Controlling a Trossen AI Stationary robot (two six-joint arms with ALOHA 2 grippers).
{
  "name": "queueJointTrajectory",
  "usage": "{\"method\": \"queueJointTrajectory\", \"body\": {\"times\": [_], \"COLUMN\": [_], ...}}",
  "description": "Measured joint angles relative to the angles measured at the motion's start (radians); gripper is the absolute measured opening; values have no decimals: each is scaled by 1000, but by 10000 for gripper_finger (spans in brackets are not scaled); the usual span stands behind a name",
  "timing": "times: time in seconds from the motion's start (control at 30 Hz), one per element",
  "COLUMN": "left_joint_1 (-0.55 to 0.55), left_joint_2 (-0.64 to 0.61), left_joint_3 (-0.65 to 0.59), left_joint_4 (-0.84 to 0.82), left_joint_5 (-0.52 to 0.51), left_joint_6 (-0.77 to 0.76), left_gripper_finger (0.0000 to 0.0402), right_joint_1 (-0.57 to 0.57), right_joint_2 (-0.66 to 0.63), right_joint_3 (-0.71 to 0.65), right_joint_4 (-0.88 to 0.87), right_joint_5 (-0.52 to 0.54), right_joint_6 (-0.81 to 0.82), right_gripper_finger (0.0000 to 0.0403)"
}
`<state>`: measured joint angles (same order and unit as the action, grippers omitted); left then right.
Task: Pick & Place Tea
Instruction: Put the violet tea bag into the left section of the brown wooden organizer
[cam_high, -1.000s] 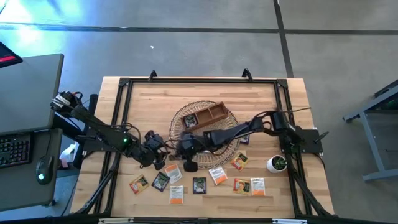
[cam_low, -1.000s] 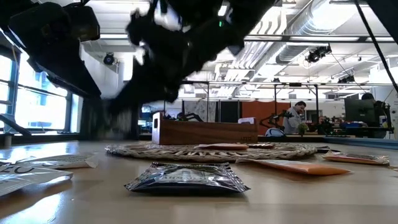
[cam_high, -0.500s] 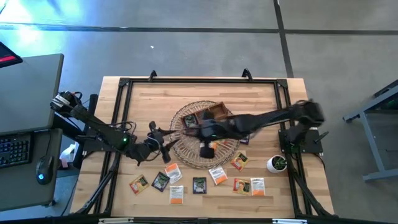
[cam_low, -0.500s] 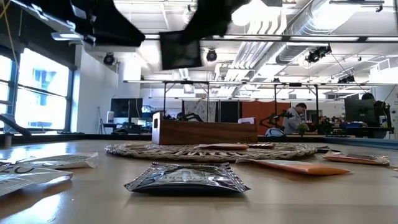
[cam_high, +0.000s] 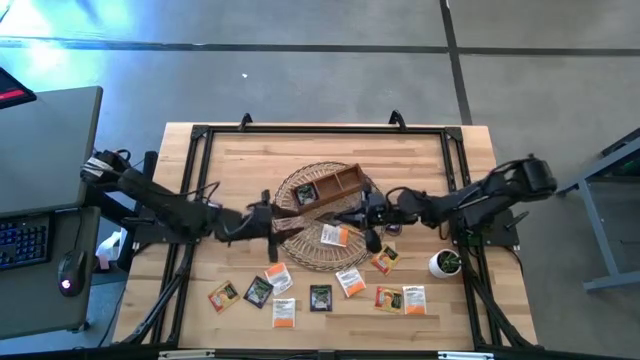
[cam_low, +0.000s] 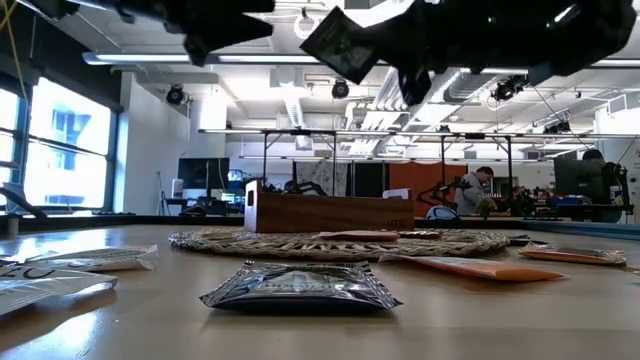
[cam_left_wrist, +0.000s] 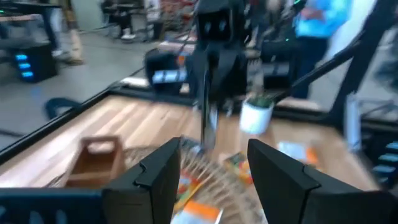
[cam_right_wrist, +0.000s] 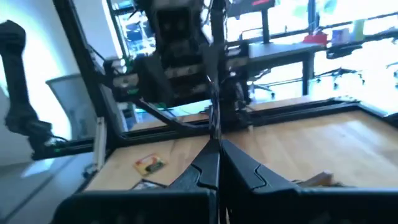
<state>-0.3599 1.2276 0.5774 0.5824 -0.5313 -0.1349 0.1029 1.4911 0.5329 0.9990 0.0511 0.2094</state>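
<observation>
My right gripper hovers level above the right side of the round wicker basket and is shut on a black tea sachet. My left gripper stands open at the basket's left, level and facing the right gripper; the sachet shows edge-on beyond its fingers. A brown wooden tray and an orange sachet lie on the basket. Several more sachets lie flat on the table nearer the front, among them a black one. My right gripper pinches the black sachet between its two fingers at one edge. The fingers come in level from the table's right. The sachet stands on edge and sticks out past the fingertips toward the left gripper, lifted clear of basket and table.
A small potted plant in a white pot stands at the right front. A black metal frame runs round the table's edges. Sachets are scattered in a row along the front. Bare wood lies at the far side.
My right gripper has drawn back from the front middle of the table toward the right edge, rising and tipping from pointing down to level, and has carried the black sachet up over the basket. My left gripper has risen, moved toward the far edge and tipped level, staying open.
</observation>
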Motion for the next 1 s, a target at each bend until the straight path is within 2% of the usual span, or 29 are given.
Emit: {"method": "queueJointTrajectory", "body": {"times": [0.13,0.27,0.37,0.47,0.6,0.73,0.93,1.0], "left_joint_1": [89,139,147,144,144,144,144,144], "left_joint_2": [32,76,108,137,142,142,142,142], "left_joint_3": [0,0,0,0,0,0,0,0], "left_joint_4": [64,63,69,64,63,47,42,42], "left_joint_5": [167,237,258,234,224,173,157,158], "left_joint_6": [-17,-66,-79,-75,-72,-66,-45,-46], "left_gripper_finger": [183,183,183,183,176,133,21,9], "right_joint_1": [-11,-26,-42,-58,-66,-67,-71,-73], "right_joint_2": [99,155,172,172,172,172,172,172], "right_joint_3": [53,130,168,184,187,187,186,186], "right_joint_4": [-4,-1,-33,-37,-39,-72,-107,-113], "right_joint_5": [-33,-70,-91,-133,-132,-131,-128,-130], "right_joint_6": [14,1,-9,-6,-7,-8,-8,-16], "right_gripper_finger": [1,1,1,1,1,13,38,48]}}
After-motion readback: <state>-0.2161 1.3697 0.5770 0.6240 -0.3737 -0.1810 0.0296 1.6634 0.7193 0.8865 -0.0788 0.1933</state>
